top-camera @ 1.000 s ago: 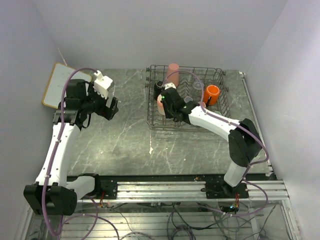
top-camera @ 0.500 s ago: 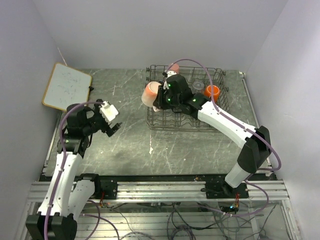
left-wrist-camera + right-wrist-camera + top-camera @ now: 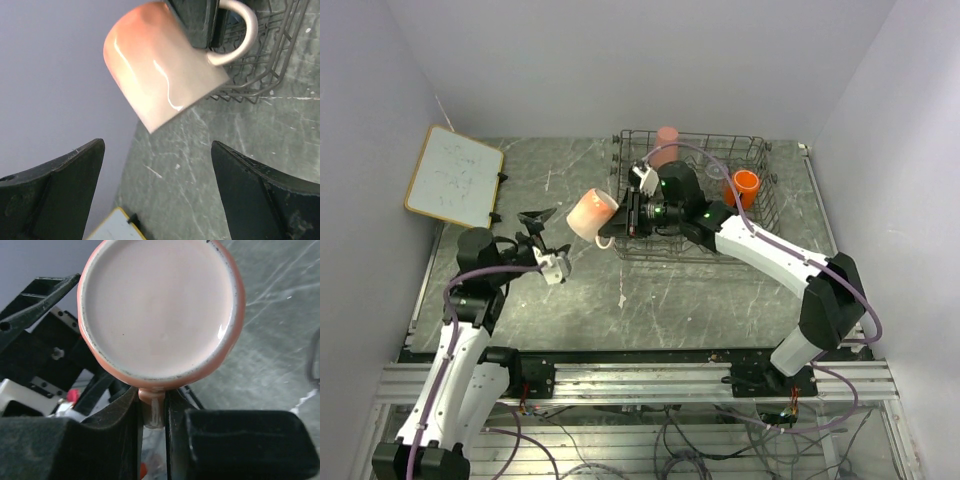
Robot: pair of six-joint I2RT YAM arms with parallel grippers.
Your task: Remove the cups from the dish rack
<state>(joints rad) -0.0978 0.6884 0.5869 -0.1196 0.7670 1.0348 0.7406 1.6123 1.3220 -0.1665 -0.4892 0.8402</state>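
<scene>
From above, the right pincer (image 3: pixel 631 213) is clamped narrowly on the handle of the salmon mug (image 3: pixel 591 213). It holds the mug in the air just left of the dish rack (image 3: pixel 761 152), over the worktop (image 3: pixel 700 300). The left pincer (image 3: pixel 542 231) is spread wide and points at the mug from nearby. A pink tumbler (image 3: pixel 667 141) and an orange cup (image 3: pixel 743 186) sit in the rack.

In the left wrist view, the mug (image 3: pixel 160 65) hangs tilted ahead of the wide-open left pincer (image 3: pixel 155 150) and apart from both fingers.

In the right wrist view, the right pincer (image 3: pixel 152 406) pinches the handle, and the mug (image 3: pixel 160 305) shows its base.

This looks like a handover — one cup is out and others wait. Next, the left pincer needs to move forward until its fingers straddle the mug's body, then close firmly before the right one lets go — the glaze looks slippery.
</scene>
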